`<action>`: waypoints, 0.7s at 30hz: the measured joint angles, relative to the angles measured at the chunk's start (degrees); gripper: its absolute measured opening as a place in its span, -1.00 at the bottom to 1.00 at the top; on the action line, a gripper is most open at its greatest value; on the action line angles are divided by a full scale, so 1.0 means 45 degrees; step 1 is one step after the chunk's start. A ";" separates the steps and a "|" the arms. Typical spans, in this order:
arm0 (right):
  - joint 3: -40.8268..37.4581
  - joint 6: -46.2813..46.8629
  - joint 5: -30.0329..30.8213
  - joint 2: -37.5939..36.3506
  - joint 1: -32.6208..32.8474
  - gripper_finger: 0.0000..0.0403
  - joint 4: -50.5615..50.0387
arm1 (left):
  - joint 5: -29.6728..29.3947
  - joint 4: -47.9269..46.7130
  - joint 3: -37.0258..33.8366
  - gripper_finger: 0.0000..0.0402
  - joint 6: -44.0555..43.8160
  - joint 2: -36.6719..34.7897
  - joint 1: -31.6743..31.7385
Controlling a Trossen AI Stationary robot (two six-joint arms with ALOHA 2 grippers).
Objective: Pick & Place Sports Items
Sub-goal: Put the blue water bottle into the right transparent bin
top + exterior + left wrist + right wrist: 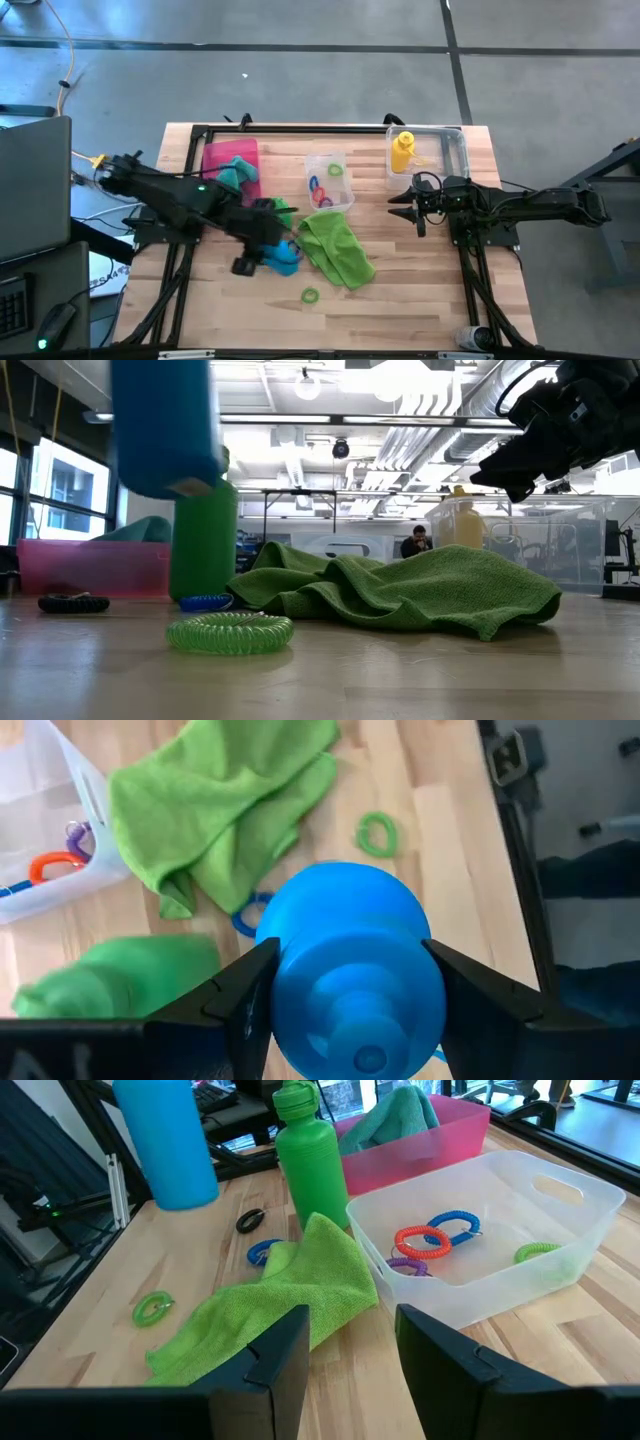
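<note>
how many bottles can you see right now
3. The blue bottle is lifted off the table in the left gripper; the green bottle stands upright beside the pink tray; the yellow bottle stands in the far clear box.

Dark jointed arms, black claws (matte)

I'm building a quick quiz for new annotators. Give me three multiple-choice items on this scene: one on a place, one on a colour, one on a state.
1. Where is the teal towel?
A. in the pink tray
B. in the clear box with the rings
C. on the bare table

2. What colour is the bottle in the left gripper?
A. yellow
B. green
C. blue

3. How does the green bottle stand?
A. on its side
B. upright on the table
C. lifted

Key:
1 A: the teal towel lies in the pink tray.
2 C: the left gripper clamps the blue bottle.
3 B: the green bottle stands upright.
</note>
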 joint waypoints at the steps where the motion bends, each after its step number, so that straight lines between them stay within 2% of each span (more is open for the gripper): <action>1: -0.0002 0.0000 0.0003 -0.0001 -0.0001 -0.29 0.0002 | -0.0012 -0.0001 0.0289 0.05 -0.0107 0.0373 0.0131; 13: 0.0001 0.0000 0.0005 0.0000 -0.0003 -0.29 0.0002 | -0.0120 0.0303 0.3780 0.05 -0.1814 0.4163 0.0455; 21: 0.0001 -0.0004 0.0004 -0.0005 0.0002 -0.29 -0.0001 | 0.0217 0.0465 0.4553 0.05 -0.2247 0.5181 0.0061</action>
